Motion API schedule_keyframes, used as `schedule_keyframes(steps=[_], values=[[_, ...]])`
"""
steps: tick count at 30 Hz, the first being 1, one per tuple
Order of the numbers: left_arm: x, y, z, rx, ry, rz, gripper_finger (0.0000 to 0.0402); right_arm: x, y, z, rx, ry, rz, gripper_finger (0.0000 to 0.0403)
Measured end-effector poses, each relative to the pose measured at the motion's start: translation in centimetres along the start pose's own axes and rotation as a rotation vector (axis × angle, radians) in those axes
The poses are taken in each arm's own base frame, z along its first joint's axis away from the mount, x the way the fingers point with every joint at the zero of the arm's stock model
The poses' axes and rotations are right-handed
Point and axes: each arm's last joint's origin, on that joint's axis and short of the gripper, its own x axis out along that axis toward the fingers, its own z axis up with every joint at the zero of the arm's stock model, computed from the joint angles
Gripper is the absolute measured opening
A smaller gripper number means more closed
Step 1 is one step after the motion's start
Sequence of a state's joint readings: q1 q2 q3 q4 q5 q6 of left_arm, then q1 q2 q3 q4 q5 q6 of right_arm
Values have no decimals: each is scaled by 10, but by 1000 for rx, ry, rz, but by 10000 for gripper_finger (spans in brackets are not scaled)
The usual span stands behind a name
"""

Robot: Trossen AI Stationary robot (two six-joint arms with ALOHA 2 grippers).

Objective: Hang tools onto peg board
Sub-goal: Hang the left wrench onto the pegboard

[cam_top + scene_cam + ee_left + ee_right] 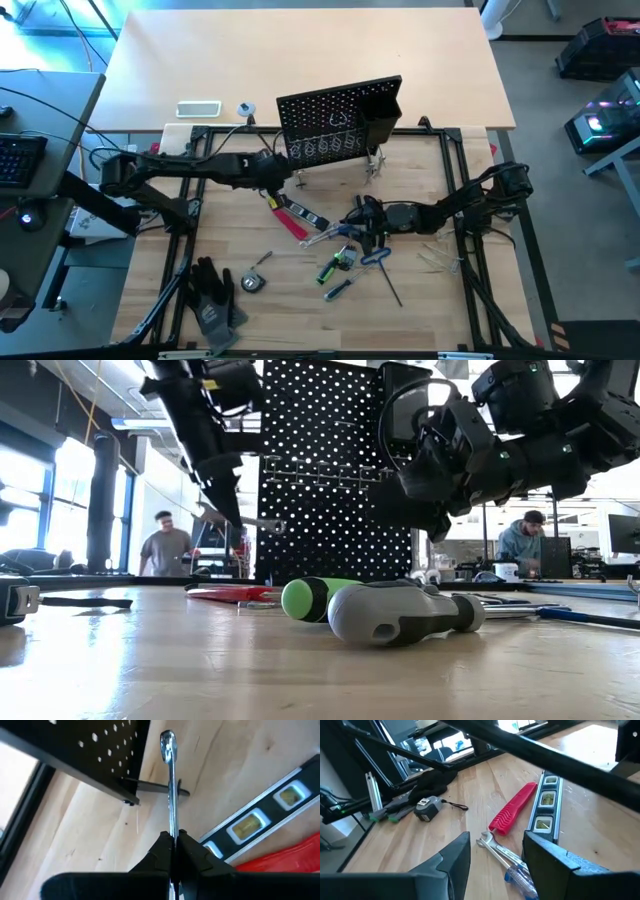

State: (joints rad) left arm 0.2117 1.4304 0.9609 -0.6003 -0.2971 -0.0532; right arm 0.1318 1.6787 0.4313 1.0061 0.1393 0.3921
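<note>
The black peg board (330,125) stands upright on small legs at the table's far side, with a box bin (381,112) on its right. My left gripper (277,180) is at the board's lower left corner, shut on a silver wrench (171,795). My right gripper (496,839) is open and hovers over the tool pile (345,250), its fingers on either side of a silver wrench (492,847) and a blue-handled screwdriver (520,874) lying below. Green (310,598) and grey-black (400,615) screwdriver handles lie on the table. My left gripper pinches the silver wrench's shaft (173,831) between its two fingers, which lie along it. The wrench points straight out past the fingertips, its ring end (168,742) free beside the peg board's leg (150,786). It is lifted clear of the table, roughly level.
A black level with yellow vials (303,212) and a red flat tool (290,224) lie between the arms. A tape measure (252,282) and black gloves (210,300) sit near the front left. A white device (198,108) lies behind the board. People stand in the room beyond.
</note>
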Motion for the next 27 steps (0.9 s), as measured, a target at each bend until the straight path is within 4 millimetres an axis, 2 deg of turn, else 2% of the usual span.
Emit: schedule_keyframes(steps=[7,16,22,27], values=[[-20,-15,-11,-20,-101,-47,1,-1,4,-2,13,-9,-19,174],[-36,-53,-13,-17,-350,-188,1,-4,20,-8,7,-22,-20,174],[-39,-78,-14,-19,-586,-410,1,-9,35,-14,-78,-24,-20,174],[-37,-88,-23,-5,-738,-641,1,-12,46,-18,-173,-32,-12,174]])
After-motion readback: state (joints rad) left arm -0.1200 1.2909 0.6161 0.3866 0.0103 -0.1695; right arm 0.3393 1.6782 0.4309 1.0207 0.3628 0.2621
